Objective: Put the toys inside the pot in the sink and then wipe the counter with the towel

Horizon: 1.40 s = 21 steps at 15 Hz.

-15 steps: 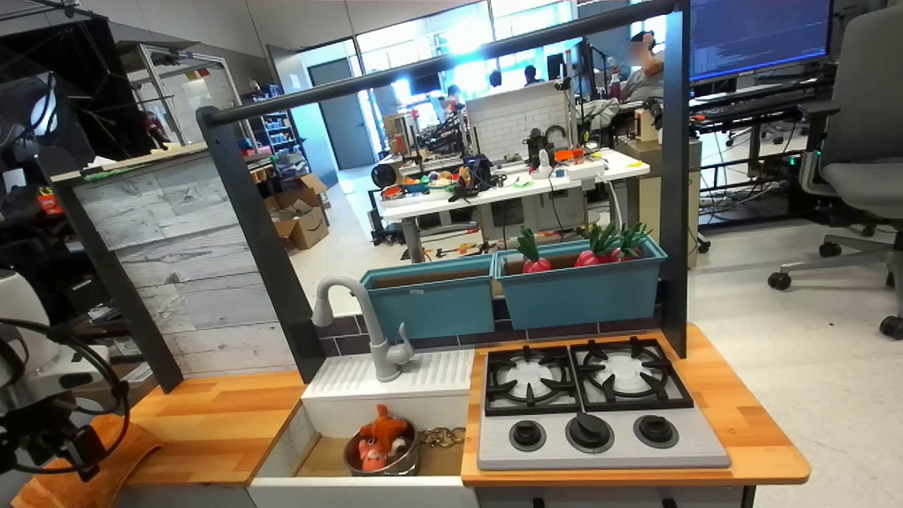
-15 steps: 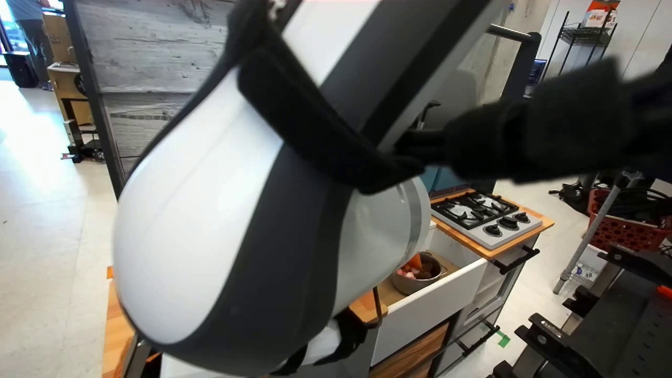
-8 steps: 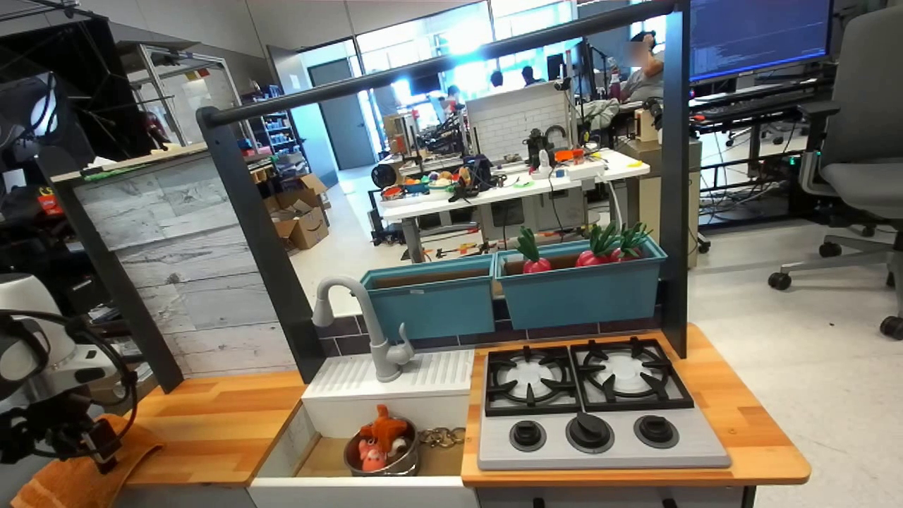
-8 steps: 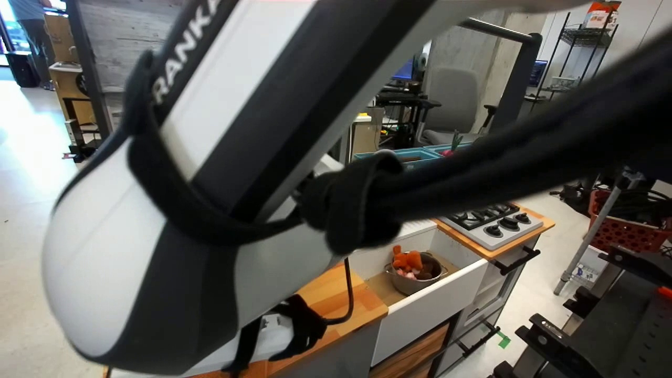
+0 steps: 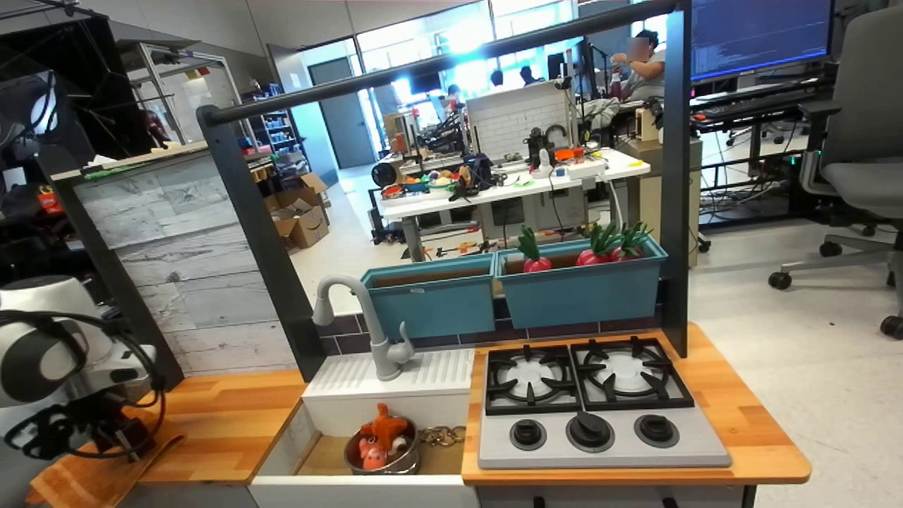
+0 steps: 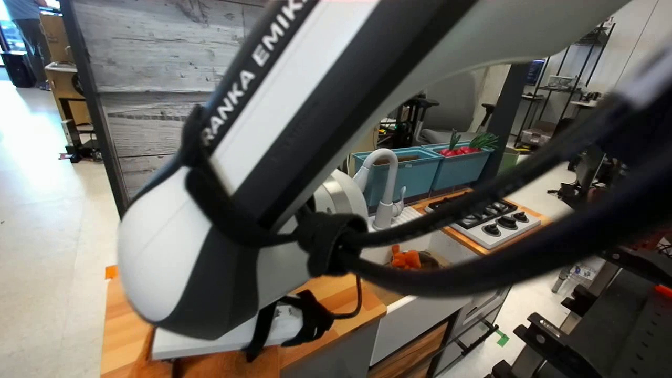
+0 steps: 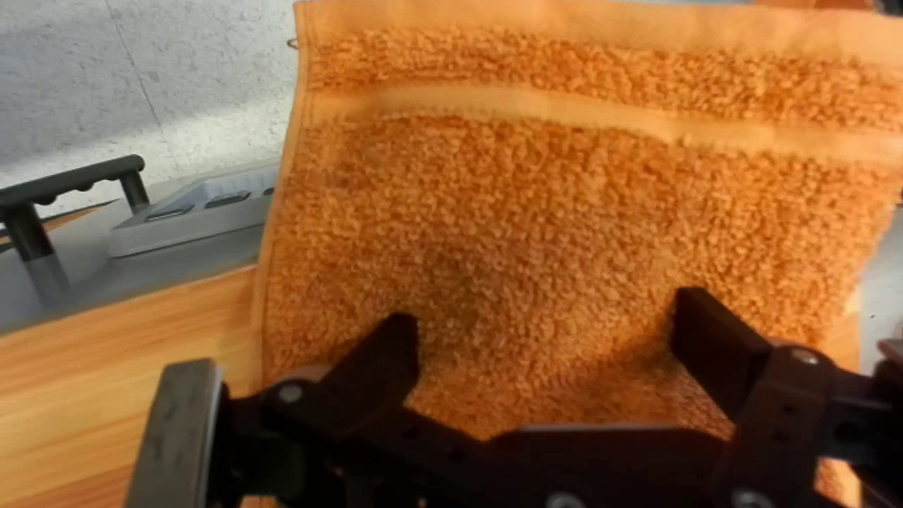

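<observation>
- Wrist view: the pincer (image 7: 547,308) stands wide apart above the towel (image 7: 508,219), cloth showing between its fingers (image 7: 381,356) and nothing clamped. Whether the tips touch the pile I can't tell.
- That towel lies at the front edge of the counter (image 5: 226,423), toward the end away from the sink (image 5: 303,495), part of it hanging past the edge.
- The toys (image 5: 383,436) sit in the pot (image 5: 403,463) inside the sink, so I'd guess only the wiping is left.
- If the pincer closes too high, it may catch a few loops of pile or nothing, since flat cloth offers little to bite.
- Pushed too low, the fingers could jam against the wood underneath.
- A pinch mid-cloth might bunch the towel, and the weight of the hanging part could pull it off the edge.
- Too wide a sweep toward the sink might knock the orange toy (image 5: 385,423), which pokes above the pot's rim.
- In an exterior view the arm (image 6: 294,157) hides the pincer and much of the towel, and a cable (image 6: 446,281) crosses before the pot; only the wrist view gives me the finger gap, yet there I can't make out the pot.
</observation>
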Each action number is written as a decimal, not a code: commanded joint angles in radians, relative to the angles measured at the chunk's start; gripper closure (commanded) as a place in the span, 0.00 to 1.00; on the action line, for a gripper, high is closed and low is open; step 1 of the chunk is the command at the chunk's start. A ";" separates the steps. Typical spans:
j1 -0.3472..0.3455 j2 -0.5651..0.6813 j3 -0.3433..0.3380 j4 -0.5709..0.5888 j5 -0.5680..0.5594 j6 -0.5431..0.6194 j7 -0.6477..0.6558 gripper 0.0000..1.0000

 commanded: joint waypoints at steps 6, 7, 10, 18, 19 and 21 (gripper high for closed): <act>-0.253 -0.028 -0.005 -0.048 0.166 0.010 0.021 0.00; -0.255 -0.023 -0.003 -0.045 0.167 0.005 0.018 0.00; -0.219 -0.014 0.031 -0.068 0.150 -0.015 -0.005 0.00; 0.034 0.035 0.017 -0.010 0.093 -0.006 0.020 0.00; 0.040 0.034 0.005 -0.003 0.092 -0.006 0.021 0.00; 0.019 0.025 -0.017 -0.010 0.103 0.001 0.025 0.00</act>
